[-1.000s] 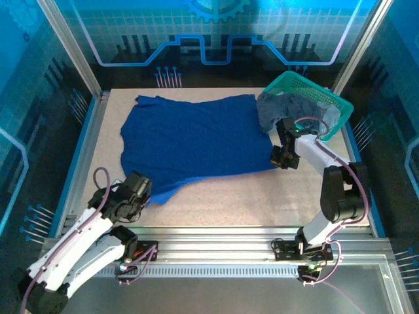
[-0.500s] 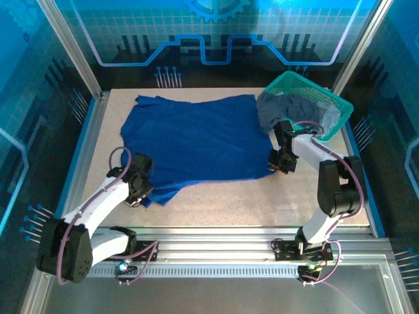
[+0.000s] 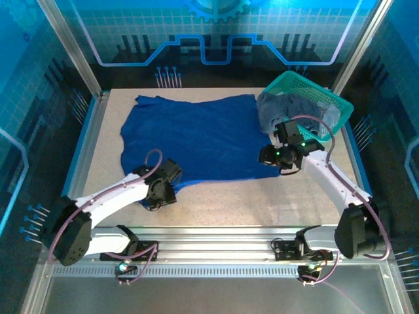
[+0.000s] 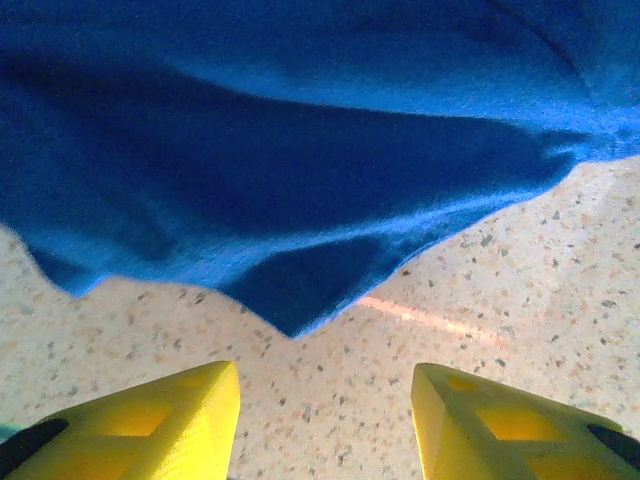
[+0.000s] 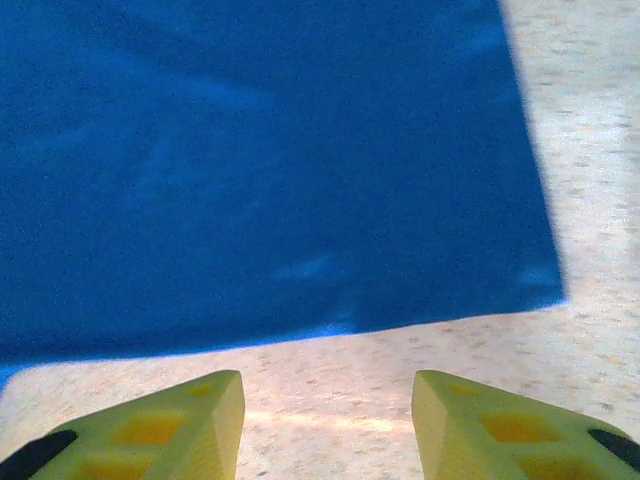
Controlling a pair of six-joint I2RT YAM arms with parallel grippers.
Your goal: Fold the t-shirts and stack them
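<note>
A royal blue t-shirt [image 3: 196, 137] lies spread flat across the back and middle of the table. My left gripper [image 3: 159, 194] hovers just off its near hem, open, with bare table between the yellow fingers [image 4: 170, 420]. In the left wrist view a pointed fold of the blue cloth [image 4: 300, 290] lies just ahead. My right gripper [image 3: 270, 157] stands at the shirt's near right corner, open and holding nothing. The right wrist view has the shirt's straight hem [image 5: 300, 200] ahead of the fingertips [image 5: 480, 420]. Duller grey-blue t-shirts [image 3: 281, 111] spill out of the basket.
A teal mesh basket [image 3: 330, 98] sits tilted at the back right corner, touching the blue shirt's right edge. Speckled table [image 3: 262, 203] lies bare along the front. Blue rails and metal frame posts border the table.
Both grippers went from shut to open and let go of the blue shirt. The left arm swung right along the near hem, and the shirt's near left corner now lies flatter.
</note>
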